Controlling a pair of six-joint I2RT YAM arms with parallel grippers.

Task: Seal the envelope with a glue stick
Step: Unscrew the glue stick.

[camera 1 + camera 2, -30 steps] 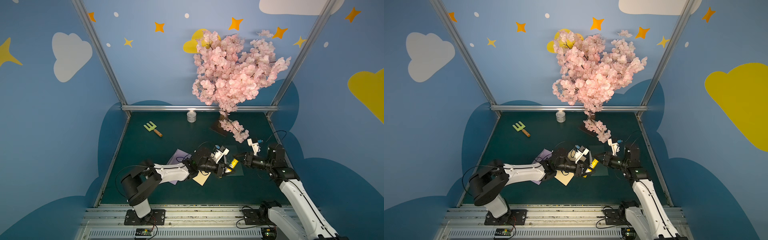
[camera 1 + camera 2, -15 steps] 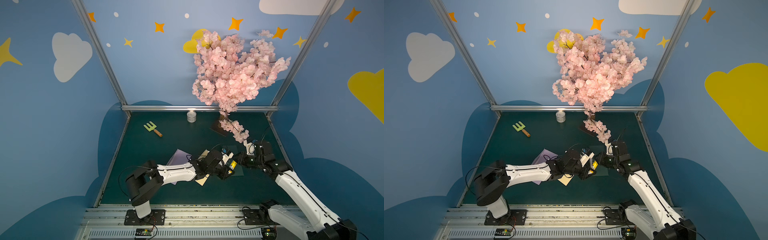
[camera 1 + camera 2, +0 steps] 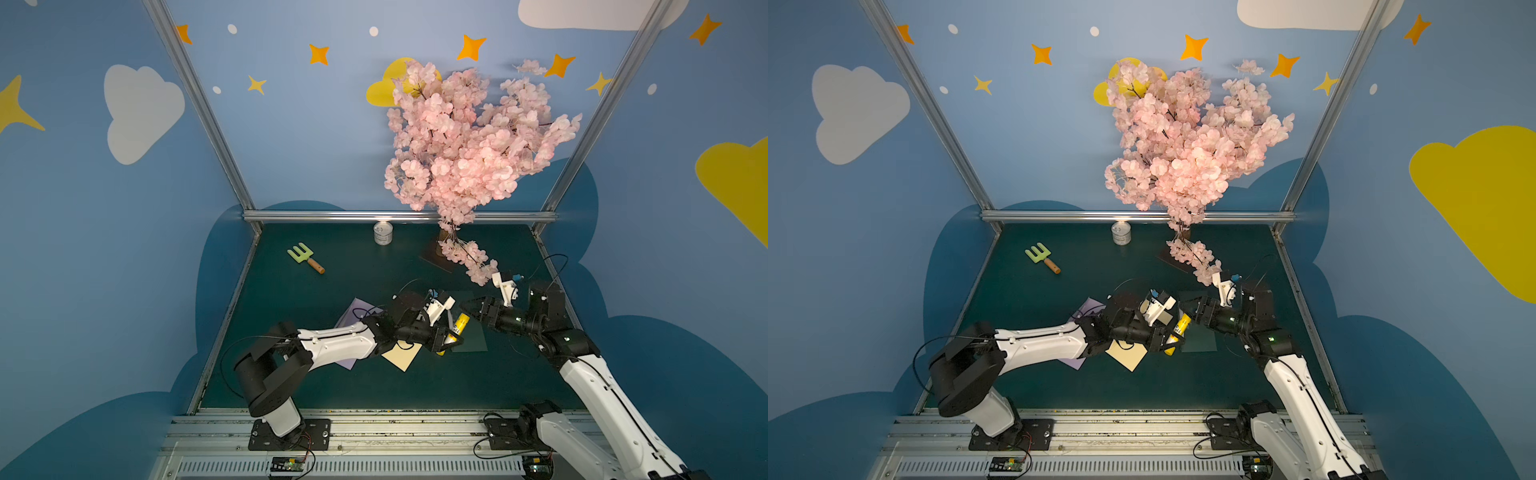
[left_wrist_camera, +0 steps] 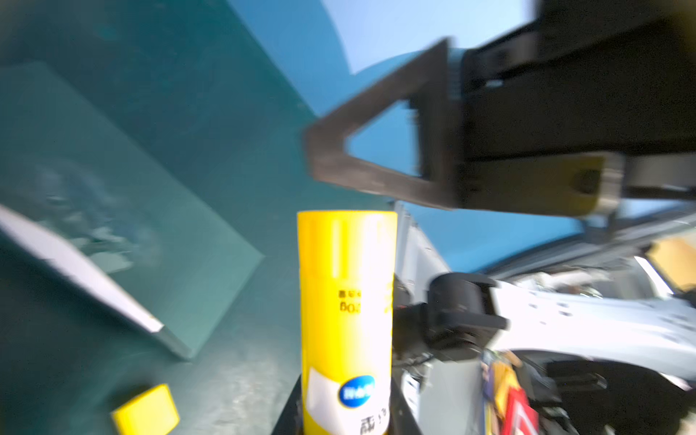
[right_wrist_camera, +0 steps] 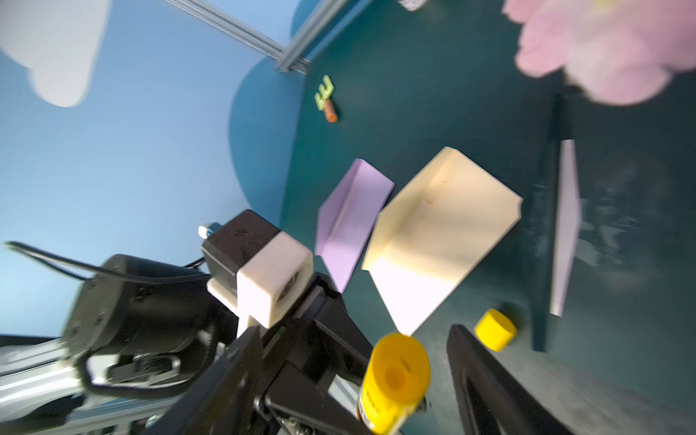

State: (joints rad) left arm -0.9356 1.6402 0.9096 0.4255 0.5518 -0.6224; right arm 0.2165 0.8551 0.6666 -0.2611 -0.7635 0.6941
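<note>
My left gripper (image 3: 446, 338) (image 3: 1169, 338) (image 4: 346, 425) is shut on the lower part of the yellow glue stick (image 3: 460, 325) (image 3: 1181, 325) (image 4: 346, 301), which sticks out of it tilted. The stick's free end (image 5: 395, 371) is yellow with a round hollow. My right gripper (image 3: 468, 309) (image 3: 1190, 309) (image 5: 354, 331) is open just off that end, its fingers (image 4: 376, 180) clear of it. The loose yellow cap (image 5: 495, 335) (image 4: 145, 410) lies on the mat. Below lies a dark green envelope (image 3: 471, 343) (image 5: 542, 226) with its pale flap (image 5: 565, 226) raised.
A cream envelope (image 3: 401, 357) (image 5: 440, 233) and a purple one (image 3: 353, 316) (image 5: 350, 218) lie under the left arm. A green toy rake (image 3: 305, 259) and a tin can (image 3: 382, 233) sit further back. A blossom tree (image 3: 465, 145) hangs a low branch (image 3: 471, 259) over the right gripper.
My right gripper, shut a second ago, came in to the glue stick's end and now stands open beside it. The left gripper has kept its hold on the stick almost in place.
</note>
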